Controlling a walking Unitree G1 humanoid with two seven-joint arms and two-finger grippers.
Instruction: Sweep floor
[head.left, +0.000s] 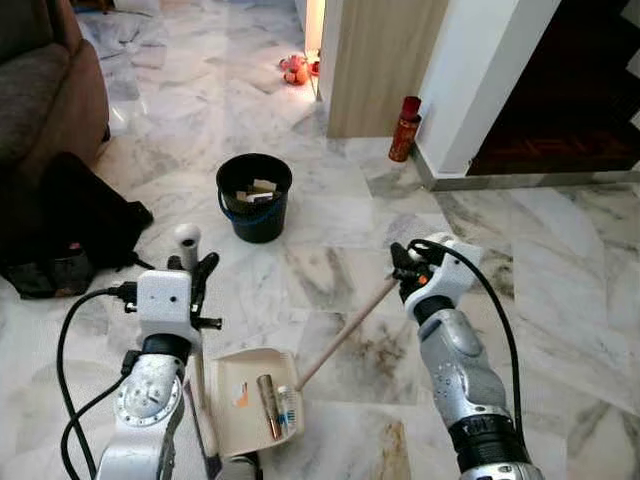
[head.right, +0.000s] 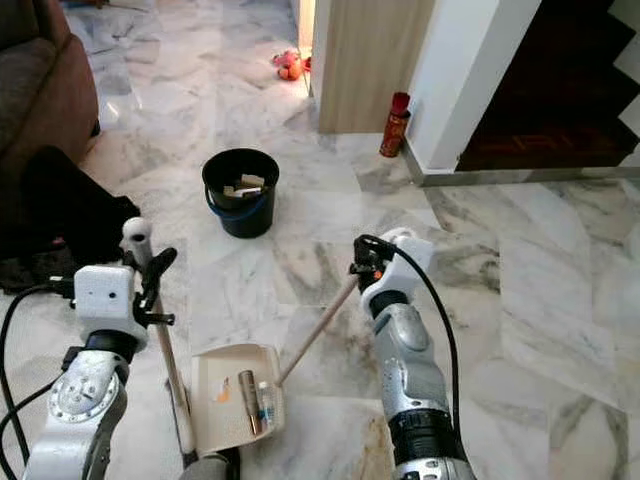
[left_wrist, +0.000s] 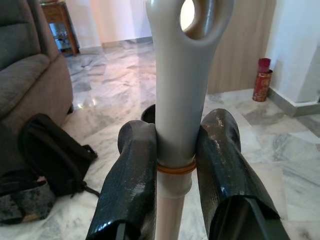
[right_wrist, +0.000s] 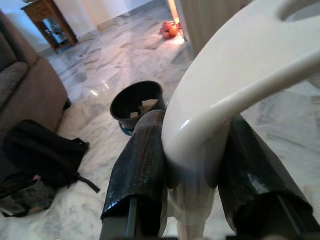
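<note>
Our left gripper clamps the broom handle, the dustpan resting on the floor below. Our right gripper grips the dustpan handle, slanting to the pan. We read no writing.

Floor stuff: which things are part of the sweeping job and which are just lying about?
For the job: dustpan holding litter; its handle in the right end effector; broom stick in the left end effector; bucket.

Lying about: black bag; red can; sofa.
</note>
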